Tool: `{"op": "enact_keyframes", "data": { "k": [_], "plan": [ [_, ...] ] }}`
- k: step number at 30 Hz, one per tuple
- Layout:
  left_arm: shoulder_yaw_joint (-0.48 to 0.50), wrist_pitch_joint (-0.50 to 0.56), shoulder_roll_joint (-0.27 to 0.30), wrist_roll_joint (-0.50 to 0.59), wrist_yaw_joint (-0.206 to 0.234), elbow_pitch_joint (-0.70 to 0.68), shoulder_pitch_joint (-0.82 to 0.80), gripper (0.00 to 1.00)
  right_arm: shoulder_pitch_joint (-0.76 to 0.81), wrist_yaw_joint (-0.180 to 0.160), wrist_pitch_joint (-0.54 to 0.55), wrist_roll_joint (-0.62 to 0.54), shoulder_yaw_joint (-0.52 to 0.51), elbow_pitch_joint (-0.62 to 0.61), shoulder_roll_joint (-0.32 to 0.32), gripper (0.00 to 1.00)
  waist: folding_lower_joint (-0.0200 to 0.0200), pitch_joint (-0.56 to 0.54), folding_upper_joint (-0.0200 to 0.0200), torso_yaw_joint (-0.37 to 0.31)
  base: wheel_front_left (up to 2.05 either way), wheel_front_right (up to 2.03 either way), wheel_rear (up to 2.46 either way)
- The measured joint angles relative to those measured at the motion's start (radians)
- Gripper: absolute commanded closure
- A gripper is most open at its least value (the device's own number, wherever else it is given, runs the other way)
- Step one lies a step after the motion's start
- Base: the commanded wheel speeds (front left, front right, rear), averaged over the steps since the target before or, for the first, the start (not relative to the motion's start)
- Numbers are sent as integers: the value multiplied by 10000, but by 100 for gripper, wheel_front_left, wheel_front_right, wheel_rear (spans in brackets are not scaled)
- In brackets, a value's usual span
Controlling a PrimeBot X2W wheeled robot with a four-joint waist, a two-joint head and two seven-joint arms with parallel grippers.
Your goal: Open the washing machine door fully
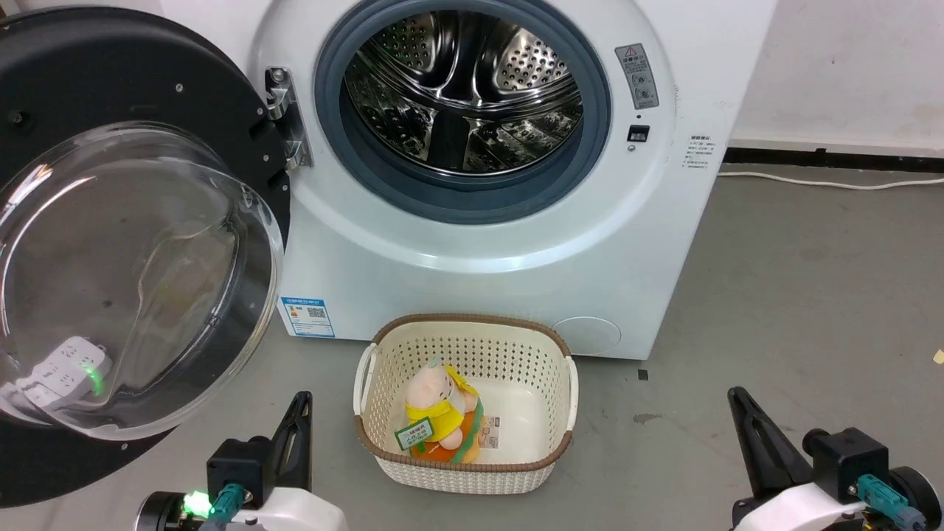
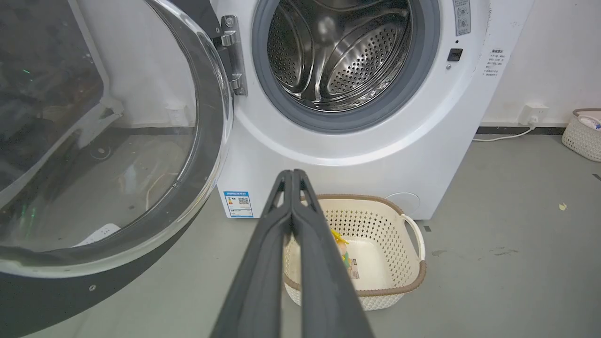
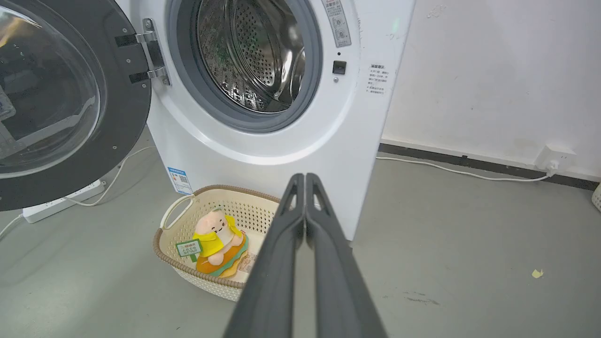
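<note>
The washing machine [image 1: 501,251] is a white front-loader with its steel drum [image 1: 461,88] and grey gasket exposed. Its door [image 1: 125,243], a black disc with a clear glass bowl, stands swung wide to the left on its hinge [image 1: 284,118]; the same door [image 2: 94,155] [image 3: 61,98] shows in both wrist views. My left gripper [image 1: 299,404] sits low at the lower left, below the door's edge and apart from it, fingers pressed together [image 2: 292,176] and holding nothing. My right gripper [image 1: 736,397] is at the lower right, also shut [image 3: 305,178] and empty.
A cream perforated basket [image 1: 383,413] stands on the grey floor before the machine, holding a plush toy [image 1: 439,413]. A white power strip [image 3: 61,202] lies on the floor behind the door. A white cable [image 1: 826,181] runs along the wall at right. Another basket [image 2: 582,136] stands far right.
</note>
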Motion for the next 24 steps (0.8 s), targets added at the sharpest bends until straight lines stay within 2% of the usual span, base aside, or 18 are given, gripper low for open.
{"op": "enact_keyframes", "data": {
  "k": [24],
  "plan": [
    [336,535,-44,328,6,-382,-189,100,-305,0,533,-240,119,-128,0,100,-2,206,0,-101,0,0,0]
  ]
}}
